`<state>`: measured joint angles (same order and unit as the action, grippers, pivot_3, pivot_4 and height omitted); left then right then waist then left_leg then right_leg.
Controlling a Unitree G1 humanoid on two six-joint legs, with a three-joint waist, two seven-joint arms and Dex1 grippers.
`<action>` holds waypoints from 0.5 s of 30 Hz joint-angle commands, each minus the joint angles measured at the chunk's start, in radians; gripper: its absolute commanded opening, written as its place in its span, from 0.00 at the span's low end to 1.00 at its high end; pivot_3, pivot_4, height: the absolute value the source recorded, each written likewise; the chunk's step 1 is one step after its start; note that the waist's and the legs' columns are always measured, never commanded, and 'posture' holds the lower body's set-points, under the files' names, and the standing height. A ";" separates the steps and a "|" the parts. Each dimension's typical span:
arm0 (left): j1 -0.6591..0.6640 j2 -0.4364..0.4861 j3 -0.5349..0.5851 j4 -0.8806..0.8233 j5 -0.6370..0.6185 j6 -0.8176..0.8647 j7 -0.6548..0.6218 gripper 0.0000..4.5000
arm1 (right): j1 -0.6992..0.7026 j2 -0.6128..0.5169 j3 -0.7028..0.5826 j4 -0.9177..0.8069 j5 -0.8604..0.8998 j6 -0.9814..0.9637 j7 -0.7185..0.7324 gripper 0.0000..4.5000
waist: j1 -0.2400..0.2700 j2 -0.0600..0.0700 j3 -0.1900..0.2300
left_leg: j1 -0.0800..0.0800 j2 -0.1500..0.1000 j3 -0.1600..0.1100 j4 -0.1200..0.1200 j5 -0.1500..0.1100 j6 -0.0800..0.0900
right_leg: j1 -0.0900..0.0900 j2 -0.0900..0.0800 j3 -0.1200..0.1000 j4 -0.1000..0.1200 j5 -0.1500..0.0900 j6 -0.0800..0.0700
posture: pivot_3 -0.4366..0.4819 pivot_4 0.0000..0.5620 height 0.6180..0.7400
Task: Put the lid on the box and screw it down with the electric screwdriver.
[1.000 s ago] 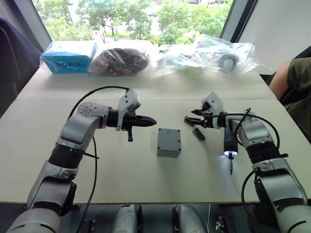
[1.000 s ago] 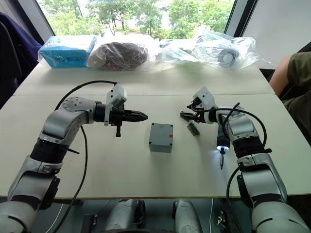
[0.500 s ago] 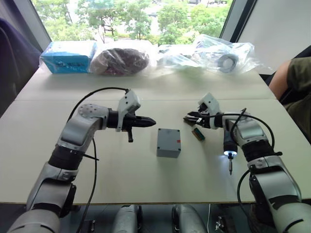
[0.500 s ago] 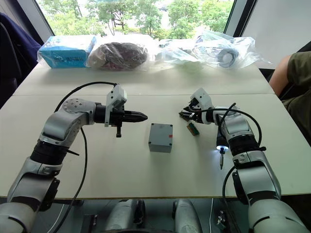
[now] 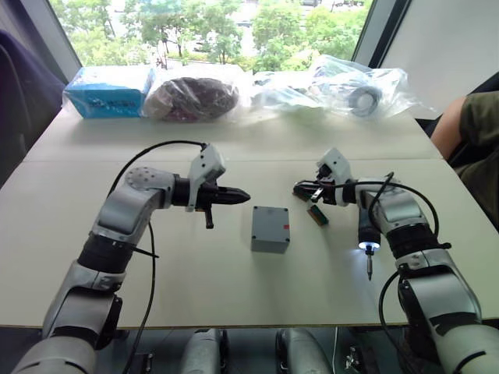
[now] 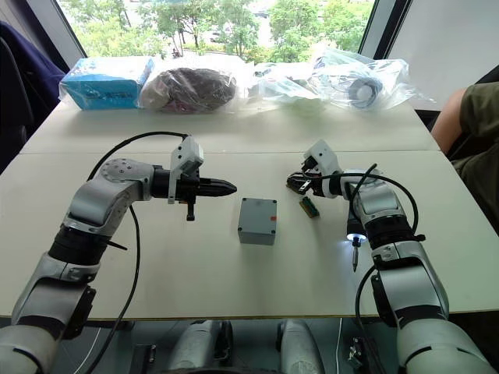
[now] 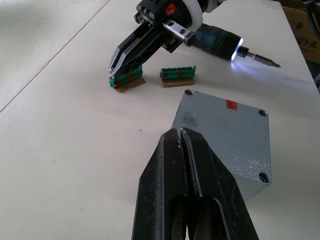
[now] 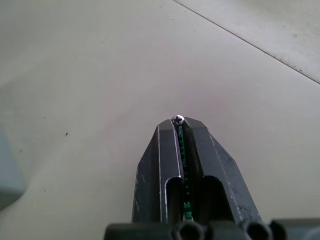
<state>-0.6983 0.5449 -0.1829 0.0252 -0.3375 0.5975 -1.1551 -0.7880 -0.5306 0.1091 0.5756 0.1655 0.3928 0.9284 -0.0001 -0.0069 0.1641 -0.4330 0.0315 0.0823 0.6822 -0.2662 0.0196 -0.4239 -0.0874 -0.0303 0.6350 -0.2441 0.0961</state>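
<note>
Up close, the left gripper (image 7: 181, 134) has its two black fingers pressed together with nothing between them, hovering well above the table (image 5: 195, 273) beside the box (image 5: 270, 229). The right gripper (image 8: 178, 121) is also closed, and its own wrist view shows a small round-headed screw (image 8: 177, 119) pinched at the very tips, with a strip of green visible in the slit between the fingers; from the head views that screw is too small to make out. The left wrist view adds what the head views blur: the lid (image 7: 225, 130) sits on the box, a small red mark on top and screw holes at its corners, and the right gripper's tips come down at one of two small green pieces (image 7: 177, 76) lying side by side on the table, though contact cannot be told. The electric screwdriver (image 5: 366, 234) is at the right forearm, well right of the box, bit pointing down with its white light on. Count: one box, one lid, one screwdriver, two green pieces, one screw. Along the far table edge lie a blue packet (image 5: 109, 89) and several clear plastic bags (image 5: 355, 86)
</note>
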 commanded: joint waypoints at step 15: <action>0.026 0.098 -0.001 -0.166 -0.082 0.053 -0.099 0.00 | 0.201 -0.086 -0.147 -0.711 0.229 0.347 -0.019 0.02 | -0.011 0.000 0.000 | 0.000 0.000 -0.002 -0.001 -0.001 0.001 | 0.000 0.000 0.000 0.000 0.000 0.000 | 0.48 0.27 1.00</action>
<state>-0.6725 0.6295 -0.1841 -0.0993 -0.3973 0.6477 -1.2369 -0.5867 -0.6095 -0.0156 -0.0683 0.3699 0.7192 0.9290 -0.0106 -0.0066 0.1643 -0.4332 0.0320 0.0806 0.6812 -0.2666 0.0203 -0.4244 -0.0876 -0.0305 0.6354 -0.2440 0.0961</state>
